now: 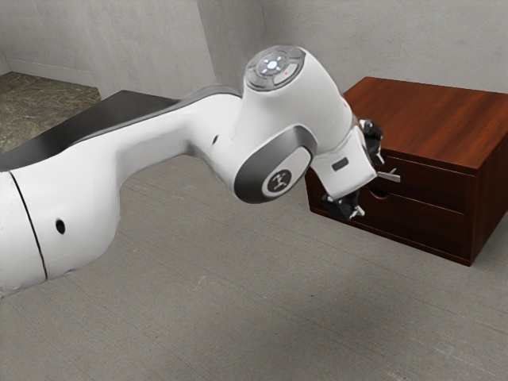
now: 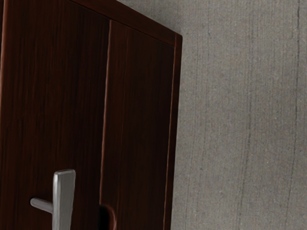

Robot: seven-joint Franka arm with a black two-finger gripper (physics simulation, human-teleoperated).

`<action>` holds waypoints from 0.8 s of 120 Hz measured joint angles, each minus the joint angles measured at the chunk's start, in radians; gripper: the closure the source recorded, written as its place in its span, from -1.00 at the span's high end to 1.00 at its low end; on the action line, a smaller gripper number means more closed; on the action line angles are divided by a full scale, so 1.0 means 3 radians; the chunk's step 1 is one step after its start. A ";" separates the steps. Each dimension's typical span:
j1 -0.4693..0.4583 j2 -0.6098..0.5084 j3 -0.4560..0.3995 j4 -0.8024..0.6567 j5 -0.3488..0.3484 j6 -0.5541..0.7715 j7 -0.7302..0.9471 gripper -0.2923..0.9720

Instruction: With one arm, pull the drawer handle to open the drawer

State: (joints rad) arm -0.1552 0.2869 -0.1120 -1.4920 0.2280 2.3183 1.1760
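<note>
A dark red wooden cabinet (image 1: 429, 119) stands on the floor at the exterior view's right, with two drawers stacked in its front. The upper drawer (image 1: 432, 181) carries a grey metal handle (image 1: 389, 176) and its front looks flush with the lower drawer (image 1: 421, 216). My gripper (image 1: 375, 171) is right at the handle, with the white hand covering most of it. In the wrist view the handle (image 2: 63, 197) is a grey bar on a short stem, close below my hand against the dark drawer front (image 2: 53, 105).
Grey concrete floor (image 1: 262, 317) spreads in front of the cabinet and also shows beside it in the wrist view (image 2: 240, 120). A dark platform (image 1: 95, 119) lies behind my arm at the exterior view's left. Grey walls close the back.
</note>
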 joint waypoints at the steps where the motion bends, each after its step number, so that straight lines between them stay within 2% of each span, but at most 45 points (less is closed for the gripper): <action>1: 0.0000 0.0005 0.0000 0.0000 0.0000 0.0004 0.0000 0.54; 96: 0.0027 0.0140 0.0086 -0.0029 0.0000 0.0283 0.0009 0.54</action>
State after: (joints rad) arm -0.1472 0.3288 -0.0861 -1.5007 0.2281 2.4031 1.1788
